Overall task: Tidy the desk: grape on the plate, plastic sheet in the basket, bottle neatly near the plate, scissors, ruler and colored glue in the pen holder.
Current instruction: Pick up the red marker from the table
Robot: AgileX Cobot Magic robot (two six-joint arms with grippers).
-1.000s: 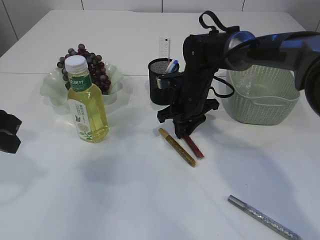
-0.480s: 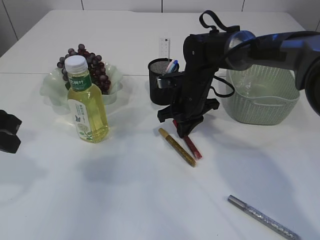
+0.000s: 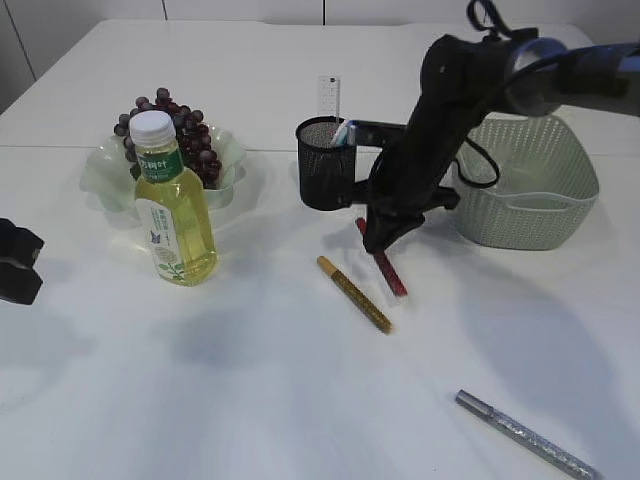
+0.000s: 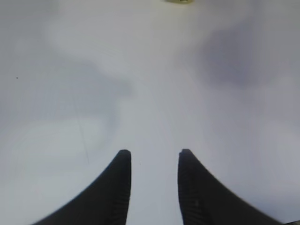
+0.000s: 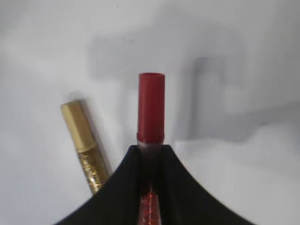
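Gripping the red glitter glue pen [image 5: 151, 108] between my right pincer [image 5: 151, 154], I hold it with its red cap poking out past my black fingertips [image 5: 176, 164]; both pads press against the barrel just below the cap. From the outside, that pen [image 3: 384, 262] slants: its upper end sits in my right pincer [image 3: 375, 237] and its lower end reaches down to the white tabletop [image 3: 300, 380], though I cannot tell whether it touches.

Just beside it, to the left, the gold glitter glue pen [image 3: 354, 293] lies flat on the table, apart from my fingers; my wrist camera shows its gold cap [image 5: 77, 124] close to my left-hand fingertip. A silver glitter glue pen [image 3: 526, 436] lies well apart, near the front edge.

Behind my pincer stands the black mesh pen holder [image 3: 320, 165], with a clear ruler [image 3: 329, 96] sticking up out of it. The pale green woven basket [image 3: 530, 190] sits to the right of my arm. On the far left, the yellow-liquid plastic bottle with a white cap [image 3: 171, 203] stands upright in front of the translucent green plate [image 3: 105, 170] carrying the dark grape bunch [image 3: 190, 135].

My left pincer [image 4: 153, 161] hangs over bare table, fingers parted, holding nothing.
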